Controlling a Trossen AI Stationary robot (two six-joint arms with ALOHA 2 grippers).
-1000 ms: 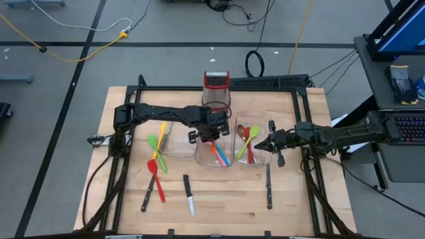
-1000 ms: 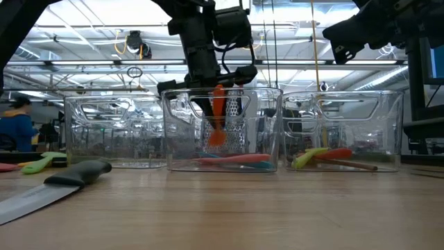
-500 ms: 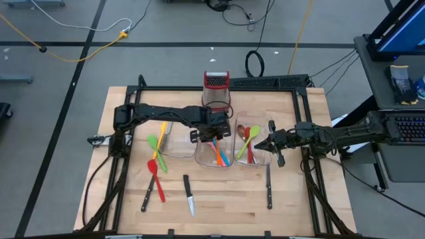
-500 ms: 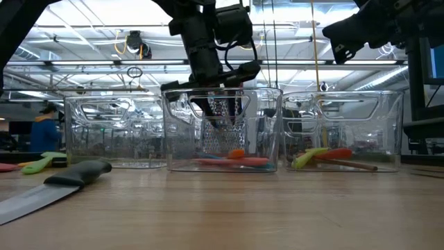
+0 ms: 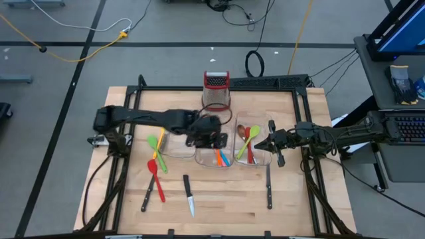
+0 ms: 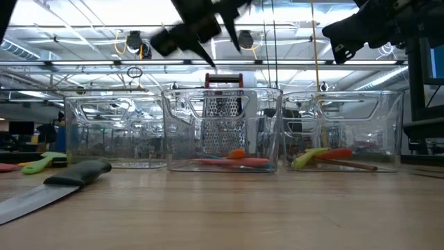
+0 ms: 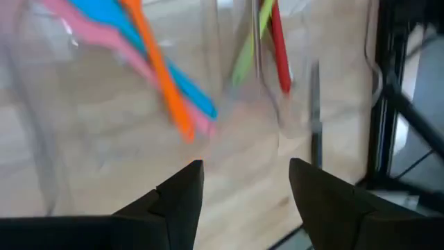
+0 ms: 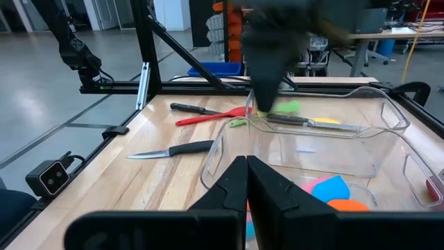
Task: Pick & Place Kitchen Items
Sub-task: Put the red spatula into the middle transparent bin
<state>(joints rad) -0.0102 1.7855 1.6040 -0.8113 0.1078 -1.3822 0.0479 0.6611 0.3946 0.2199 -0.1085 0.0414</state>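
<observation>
orange spatula [image 5: 217,157] sits in the middle bin [image 5: 214,163] at desk centre; left claw [image 5: 207,135] spread empty at its 12 o'clock; right claw [image 5: 260,144] pressed together; I'd lift clear, then go for the 8 o'clock red spoon [image 5: 155,176]

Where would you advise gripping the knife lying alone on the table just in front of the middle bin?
Grip the knife by its black handle, the end nearer the bins, coming straight down from above. It lies flat on the wood with bare table on both sides, so fingers can straddle the handle across its width and avoid the steel blade.
</observation>
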